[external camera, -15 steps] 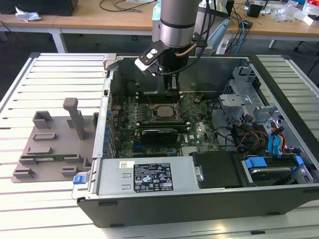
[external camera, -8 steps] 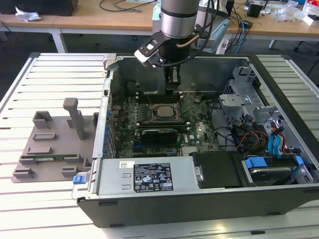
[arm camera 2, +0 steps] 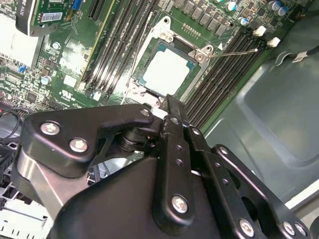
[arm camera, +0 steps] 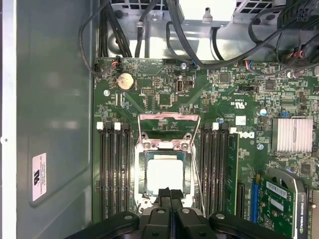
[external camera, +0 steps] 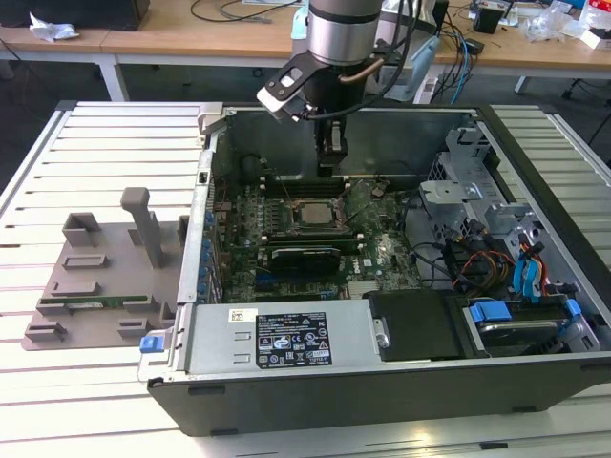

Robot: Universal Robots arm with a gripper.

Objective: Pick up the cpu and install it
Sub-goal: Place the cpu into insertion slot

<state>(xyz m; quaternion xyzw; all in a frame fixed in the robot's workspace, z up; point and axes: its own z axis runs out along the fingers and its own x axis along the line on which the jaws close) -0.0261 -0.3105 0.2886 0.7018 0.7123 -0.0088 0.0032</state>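
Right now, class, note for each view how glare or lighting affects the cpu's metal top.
Second wrist view: glare bleaches the cpu almost white. First wrist view: it is pale too, and the heatsink glares. Exterior view: even light, and it reads grey.

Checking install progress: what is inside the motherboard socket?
The cpu lies flat in the socket, metal top showing. The gripper covers one edge; the contacts beneath it cannot be seen.

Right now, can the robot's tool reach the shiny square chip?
Probably yes. The cpu lies uncovered in its socket, the metal frame is flipped back, and the tool hangs close above it with nothing between. Its fingers are shut, though.
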